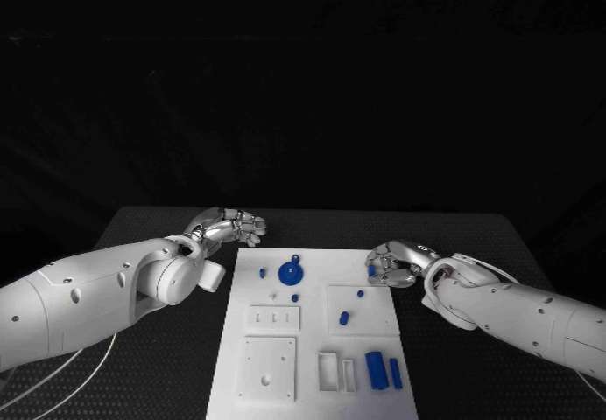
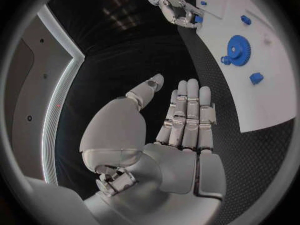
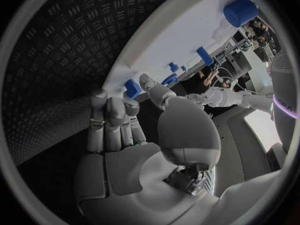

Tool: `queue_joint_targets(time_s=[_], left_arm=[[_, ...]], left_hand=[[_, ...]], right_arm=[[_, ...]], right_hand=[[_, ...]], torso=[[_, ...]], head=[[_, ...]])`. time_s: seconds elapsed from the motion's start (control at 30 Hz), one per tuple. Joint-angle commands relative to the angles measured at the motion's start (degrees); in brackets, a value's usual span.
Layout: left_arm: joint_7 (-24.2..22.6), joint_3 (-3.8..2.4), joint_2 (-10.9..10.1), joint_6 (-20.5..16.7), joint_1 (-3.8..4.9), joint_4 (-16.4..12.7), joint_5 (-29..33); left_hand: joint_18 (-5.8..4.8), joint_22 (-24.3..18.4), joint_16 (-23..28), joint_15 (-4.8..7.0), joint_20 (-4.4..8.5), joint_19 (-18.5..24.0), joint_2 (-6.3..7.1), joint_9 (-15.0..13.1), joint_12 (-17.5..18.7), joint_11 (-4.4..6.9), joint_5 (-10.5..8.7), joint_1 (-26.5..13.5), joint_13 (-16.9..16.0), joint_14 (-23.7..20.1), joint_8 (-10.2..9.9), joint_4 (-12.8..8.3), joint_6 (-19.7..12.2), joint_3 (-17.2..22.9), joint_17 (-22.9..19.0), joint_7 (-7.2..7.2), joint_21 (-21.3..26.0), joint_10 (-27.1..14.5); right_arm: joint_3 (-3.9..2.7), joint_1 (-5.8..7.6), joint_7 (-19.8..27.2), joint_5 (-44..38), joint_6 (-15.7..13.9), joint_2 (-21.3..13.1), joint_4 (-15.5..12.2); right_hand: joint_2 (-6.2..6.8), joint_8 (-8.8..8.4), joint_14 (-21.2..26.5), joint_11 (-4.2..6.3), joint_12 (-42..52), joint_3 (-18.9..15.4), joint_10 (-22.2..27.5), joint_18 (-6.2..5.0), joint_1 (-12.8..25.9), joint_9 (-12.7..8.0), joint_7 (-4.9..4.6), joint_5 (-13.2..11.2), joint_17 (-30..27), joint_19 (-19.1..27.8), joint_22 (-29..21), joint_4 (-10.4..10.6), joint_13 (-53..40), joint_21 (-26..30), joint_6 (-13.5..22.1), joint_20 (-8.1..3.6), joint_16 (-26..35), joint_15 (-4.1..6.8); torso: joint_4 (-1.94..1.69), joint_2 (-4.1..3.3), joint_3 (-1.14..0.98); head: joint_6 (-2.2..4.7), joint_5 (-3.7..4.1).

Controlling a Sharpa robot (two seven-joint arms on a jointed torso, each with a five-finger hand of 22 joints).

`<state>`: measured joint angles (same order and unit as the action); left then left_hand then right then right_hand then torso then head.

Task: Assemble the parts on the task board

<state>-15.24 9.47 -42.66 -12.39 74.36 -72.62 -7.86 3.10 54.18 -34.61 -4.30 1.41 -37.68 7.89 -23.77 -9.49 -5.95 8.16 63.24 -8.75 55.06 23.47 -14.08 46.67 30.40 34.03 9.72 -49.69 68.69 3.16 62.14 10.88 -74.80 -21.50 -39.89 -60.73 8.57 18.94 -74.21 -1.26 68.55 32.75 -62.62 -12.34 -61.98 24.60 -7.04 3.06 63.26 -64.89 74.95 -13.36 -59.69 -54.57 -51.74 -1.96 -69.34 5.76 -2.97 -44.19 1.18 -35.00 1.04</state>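
Nearest on the white task board (image 1: 268,367) — two blue cylinders (image 1: 376,367) lying side by side; no readable writing anywhere. Farther up, right hand (image 1: 397,263) partly open around a small blue part (image 3: 132,88) at the board's right edge. Farthest — blue gear (image 1: 292,273), and left hand (image 1: 230,227) off the board's far left corner, fingers released, grasping nothing.

A: What is the right hand (image 3: 134,135) around?
B: A small blue part (image 3: 132,88) sits between its thumb and fingers (image 3: 112,115), right at the edge of the white task board (image 3: 169,40).
A: And on the board?
B: A blue cylinder (image 3: 240,11) near one end, and smaller blue pieces (image 3: 204,56) along it. Black textured desk (image 3: 56,60) lies beside the board.
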Motion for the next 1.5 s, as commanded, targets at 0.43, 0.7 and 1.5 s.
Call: queue_joint_targets(time_s=[0.43, 0.7, 1.5], left_arm=[[-0.2, -0.04, 0.0, 1.0, 0.03, -0.2, 0.1], [-0.1, -0.04, -0.1, 1.0, 0.03, -0.3, 0.1], [0.0, -0.05, -0.2, 1.2, 0.04, -0.4, 0.1]], left_hand=[[0.65, 0.0, -0.4, 0.06, 0.05, 0.2, -0.46, -0.1, 0.3, -0.15, -0.03, 0.0, -0.1, -0.3, -0.3, 0.2, -0.1, 0.3, -0.1, 0.31, -0.3, -0.2], [0.65, 0.0, -0.4, 0.06, 0.05, 0.2, -0.49, -0.1, 0.3, -0.15, -0.05, 0.0, -0.1, -0.3, -0.3, 0.2, -0.1, 0.4, -0.1, 0.32, -0.3, -0.3], [0.66, 0.0, -0.4, 0.06, 0.06, 0.2, -0.63, -0.1, 0.3, -0.1, -0.07, 0.1, -0.2, -0.3, -0.3, 0.2, -0.1, 0.5, -0.1, 0.3, -0.3, -0.2]], right_arm=[[-0.01, -0.1, -0.4, -1.2, 0.1, 0.0, 0.2], [-0.01, -0.1, -0.5, -1.3, -0.1, -0.1, 0.2], [-0.01, -0.11, -0.3, -1.0, -0.6, -0.2, -0.6]], right_hand=[[-0.74, 0.57, -0.1, 1.75, 0.1, 1.3, 1.6, -2.66, 0.2, 0.3, 1.17, -0.3, 0.1, -0.4, 0.5, 0.4, 0.2, -0.3, -5.7, -0.25, 0.0, 0.83], [-0.67, 0.56, -0.1, 1.78, 0.1, 1.7, 1.6, -2.66, 0.1, 0.3, 1.2, -0.3, 0.1, -0.5, 0.5, 0.5, 0.2, -0.3, -5.7, -0.3, 0.0, 0.86], [-2.65, 1.99, -0.4, 2.65, 0.6, 7.0, 0.5, -2.66, -0.8, 1.2, 2.12, -0.3, 0.3, -0.8, 0.5, 2.5, -0.2, -0.7, -8.2, -0.47, -0.2, 1.61]], torso=[[0.04, 0.02, -0.03], [0.06, 0.03, -0.01], [-0.05, 0.06, 0.02]], head=[[-0.05, 0.05], [-0.04, 0.1], [-0.26, 0.37]])
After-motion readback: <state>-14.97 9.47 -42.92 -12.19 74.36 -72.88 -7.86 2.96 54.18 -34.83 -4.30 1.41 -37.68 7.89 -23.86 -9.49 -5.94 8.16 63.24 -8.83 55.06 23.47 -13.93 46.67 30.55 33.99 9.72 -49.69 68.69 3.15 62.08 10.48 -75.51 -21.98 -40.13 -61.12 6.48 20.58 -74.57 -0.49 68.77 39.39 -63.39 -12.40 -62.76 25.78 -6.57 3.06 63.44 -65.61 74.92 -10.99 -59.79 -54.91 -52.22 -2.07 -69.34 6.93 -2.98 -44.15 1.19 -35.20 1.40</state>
